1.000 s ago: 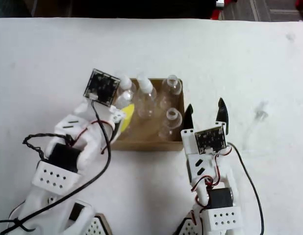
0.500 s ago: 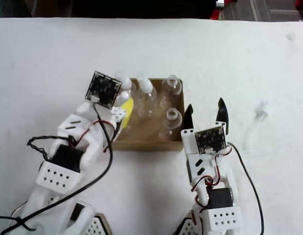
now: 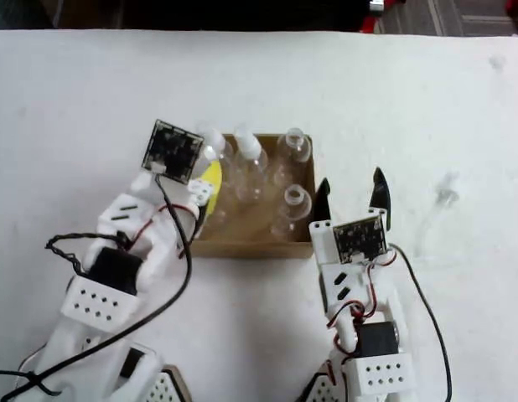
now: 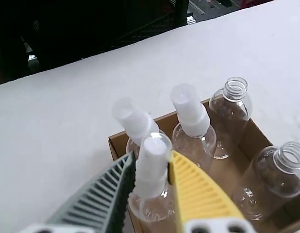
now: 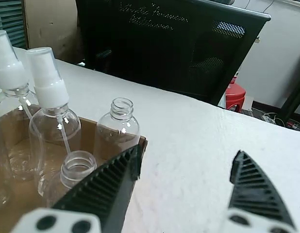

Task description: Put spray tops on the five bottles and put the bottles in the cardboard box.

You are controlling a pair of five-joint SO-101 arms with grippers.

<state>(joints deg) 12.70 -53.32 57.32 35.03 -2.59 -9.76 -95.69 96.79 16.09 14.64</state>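
The cardboard box (image 3: pixel 251 248) sits in front of both arms. My left gripper (image 4: pixel 152 167) is shut on a clear bottle with a white spray top (image 4: pixel 151 158), holding it by the neck at the box's near-left corner (image 3: pixel 204 174). Two more capped bottles (image 4: pixel 191 121) (image 4: pixel 133 119) stand in the box. Two open-necked bottles (image 4: pixel 231 109) (image 4: pixel 278 177) stand on its right side. My right gripper (image 3: pixel 349 191) is open just outside the box's right wall (image 5: pixel 139 141), with nothing between its fingers (image 5: pixel 184 179).
A small clear piece (image 3: pixel 446 195) lies on the white table right of the right gripper, and another speck (image 3: pixel 496 61) sits far right at the back. The table's far edge borders dark floor and a chair.
The left gripper has shifted slightly away from the arm's base with the capped bottle in it. The right arm has stayed still.
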